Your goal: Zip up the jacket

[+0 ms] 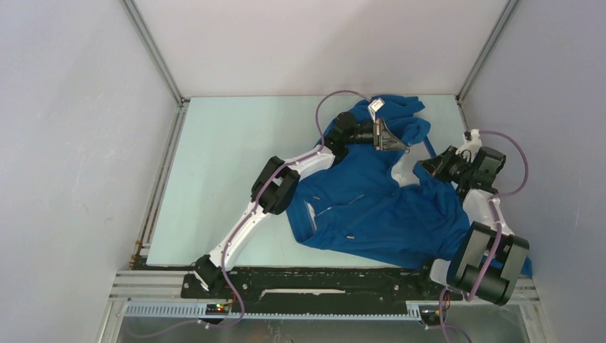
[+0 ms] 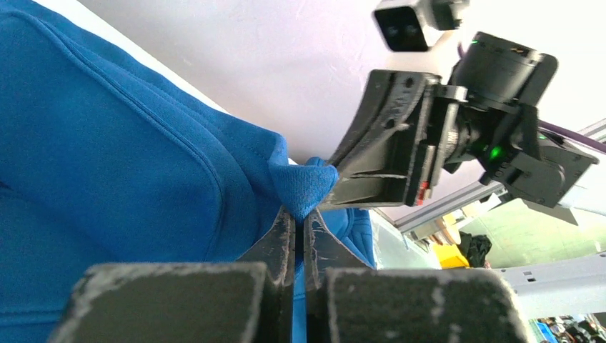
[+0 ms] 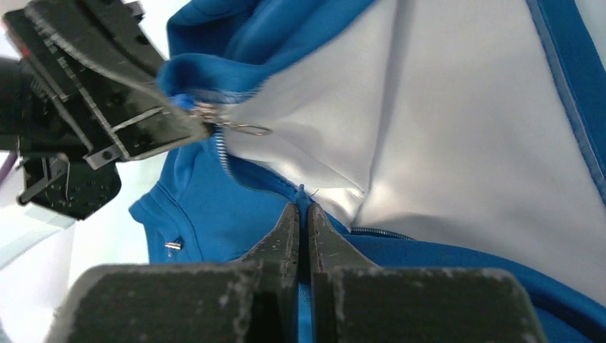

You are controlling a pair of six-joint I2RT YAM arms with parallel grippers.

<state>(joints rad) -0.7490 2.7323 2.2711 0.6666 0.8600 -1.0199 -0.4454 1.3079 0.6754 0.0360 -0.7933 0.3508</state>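
— Where's the jacket (image 1: 371, 214)?
— Spread out blue on the pale table (image 1: 229, 179), over toward the right arm.
— Left gripper (image 2: 299, 214)?
— Pressed together on a corner of blue cloth.
— Right gripper (image 3: 304, 211)?
— Pinching the front edge where the zipper line meets the pale lining (image 3: 429, 107). The metal zipper pull (image 3: 246, 129) sits just beyond.
— Any writing?
— A white tag (image 1: 376, 106) on the left gripper's wrist, too small to read.
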